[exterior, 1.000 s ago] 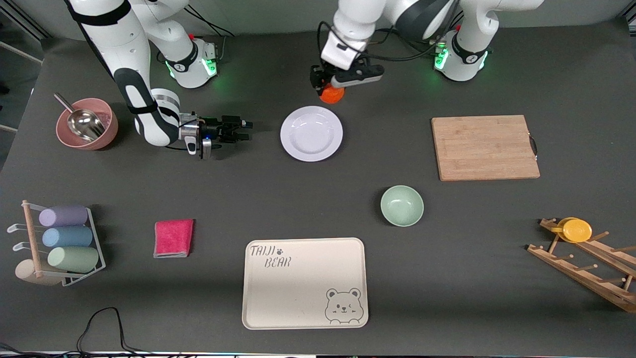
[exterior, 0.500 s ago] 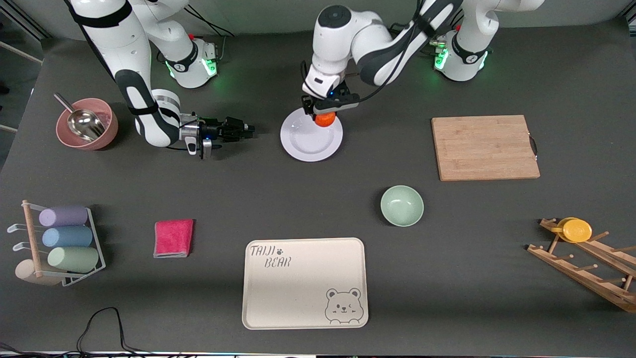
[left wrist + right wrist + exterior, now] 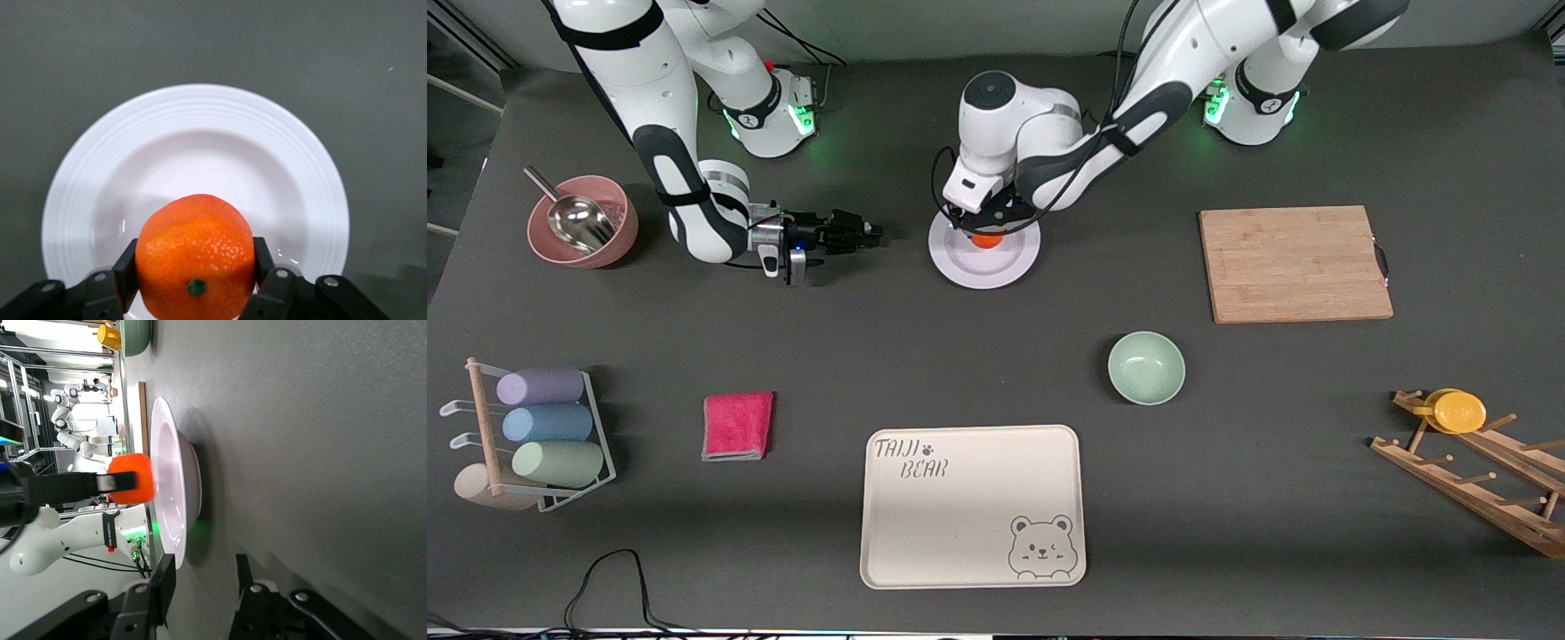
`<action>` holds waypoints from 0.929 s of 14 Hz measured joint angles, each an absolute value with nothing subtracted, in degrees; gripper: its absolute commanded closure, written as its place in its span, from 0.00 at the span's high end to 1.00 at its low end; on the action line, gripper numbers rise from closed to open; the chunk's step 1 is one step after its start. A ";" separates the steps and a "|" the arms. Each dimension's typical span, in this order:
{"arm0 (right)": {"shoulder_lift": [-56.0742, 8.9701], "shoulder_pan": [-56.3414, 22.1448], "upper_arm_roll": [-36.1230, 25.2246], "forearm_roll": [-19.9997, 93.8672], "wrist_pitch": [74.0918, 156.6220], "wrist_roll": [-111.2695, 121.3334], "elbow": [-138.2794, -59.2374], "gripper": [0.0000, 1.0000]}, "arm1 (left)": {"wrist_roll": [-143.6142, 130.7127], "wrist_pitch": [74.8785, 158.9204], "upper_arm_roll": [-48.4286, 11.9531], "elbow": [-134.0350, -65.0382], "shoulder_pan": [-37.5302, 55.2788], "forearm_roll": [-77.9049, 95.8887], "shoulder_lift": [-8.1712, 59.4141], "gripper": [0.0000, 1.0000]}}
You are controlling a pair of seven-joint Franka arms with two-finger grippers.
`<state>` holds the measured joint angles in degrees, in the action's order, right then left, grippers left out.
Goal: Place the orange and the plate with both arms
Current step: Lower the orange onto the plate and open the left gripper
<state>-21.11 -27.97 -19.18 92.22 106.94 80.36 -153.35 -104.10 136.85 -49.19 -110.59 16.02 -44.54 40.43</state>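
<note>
Orange and plate work runs across the front view from the right arm's end toward the left arm's end. First comes the right gripper (image 3: 869,235), low over the bare table just beside the plate (image 3: 960,267), lying nearly level with its fingers pointed at the rim; its fingers stand partly apart with nothing between them, a gap that looks suited to taking the thin rim edge-on. Next is the plate itself, flat on the table between the two arms, well apart from the cutting board (image 3: 1294,264). Over the plate's middle hangs the left gripper (image 3: 985,233), pointing down, its fingers clamped on either side of the orange (image 3: 195,255). The fruit sits just above the plate's well, probably so that it drops gently and does not roll off.
</note>
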 measured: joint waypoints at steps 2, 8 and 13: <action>-21.27 -27.98 -19.18 92.22 106.94 80.79 -153.30 0.43 | -104.70 136.84 -49.23 -110.07 16.27 -45.67 42.64 0.11; -23.39 -27.94 -19.18 92.22 106.31 83.22 -152.56 0.43 | -105.86 136.24 -49.63 -109.44 16.60 -48.94 43.27 1.00; -24.04 -27.94 -19.17 92.58 105.71 83.54 -152.05 0.43 | -105.89 135.16 -49.57 -108.27 16.22 -50.62 42.93 1.00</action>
